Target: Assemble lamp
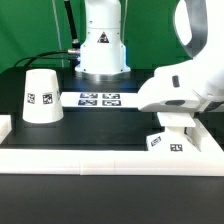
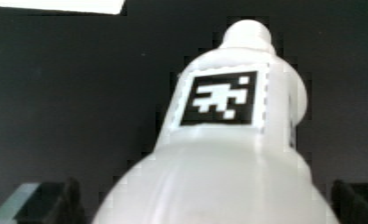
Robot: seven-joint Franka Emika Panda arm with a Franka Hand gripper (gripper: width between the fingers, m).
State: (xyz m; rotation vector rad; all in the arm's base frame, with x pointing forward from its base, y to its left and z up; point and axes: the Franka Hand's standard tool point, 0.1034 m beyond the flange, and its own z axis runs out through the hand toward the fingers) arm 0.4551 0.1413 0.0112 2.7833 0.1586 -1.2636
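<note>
In the wrist view the white bulb [image 2: 225,130] with a black-and-white tag fills the space between my gripper's [image 2: 202,205] two dark fingers [image 2: 48,200], narrow end pointing away. The fingers sit against its wide sides, so the gripper is shut on it. In the exterior view my gripper [image 1: 172,122] hangs at the right, just above the small square base [image 1: 165,143] with its tags; the hand hides the bulb there. The cone shade [image 1: 41,95] stands upright at the left, far from the gripper.
The marker board [image 1: 100,99] lies flat mid-table in front of the robot's pedestal [image 1: 102,50]. Long white rails run along the front [image 1: 100,158] and the right edge [image 1: 205,135] of the black table.
</note>
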